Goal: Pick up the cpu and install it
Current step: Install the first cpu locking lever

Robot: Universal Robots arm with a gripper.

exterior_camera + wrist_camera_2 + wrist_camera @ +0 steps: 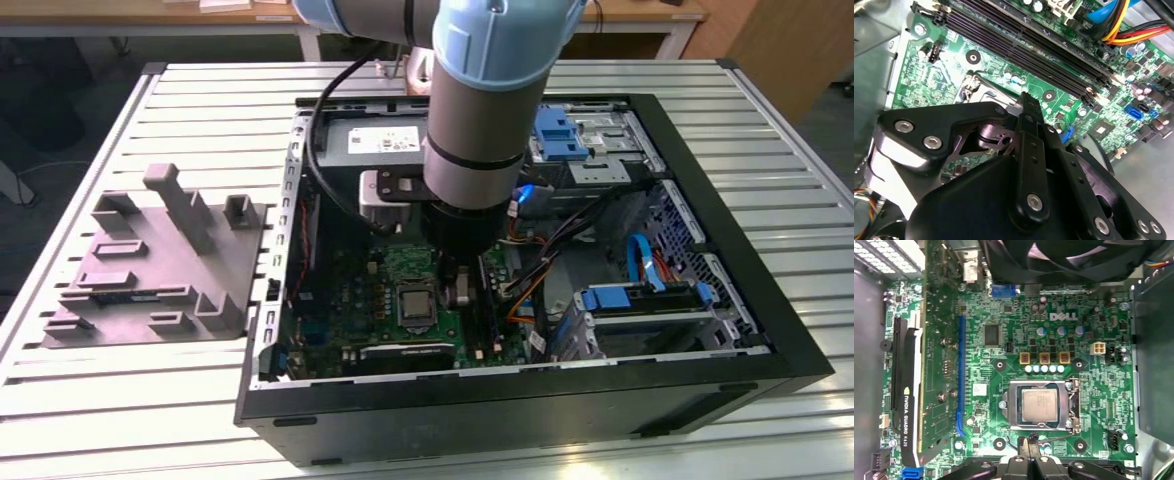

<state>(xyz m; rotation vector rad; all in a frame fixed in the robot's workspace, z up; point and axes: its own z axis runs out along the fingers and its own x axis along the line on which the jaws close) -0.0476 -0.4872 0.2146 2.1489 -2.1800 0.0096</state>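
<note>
Chip (pixel 1039 405): seated in the motherboard socket (pixel 1040 426), lying flat. Jaws together, holding nothing, tips just beside the socket edge. Good practice: confirm it sits level before clamping.

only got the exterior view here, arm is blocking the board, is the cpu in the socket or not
Observer: Yes. In the first wrist view the cpu lies flat inside the silver socket frame.
Operator: where's the gripper relative to it
Observer: The gripper is just outside one edge of the frame, not over the chip.
Operator: what else is near
Observer: In the second wrist view, long black memory slots run across the green board beyond the gripper.
</note>
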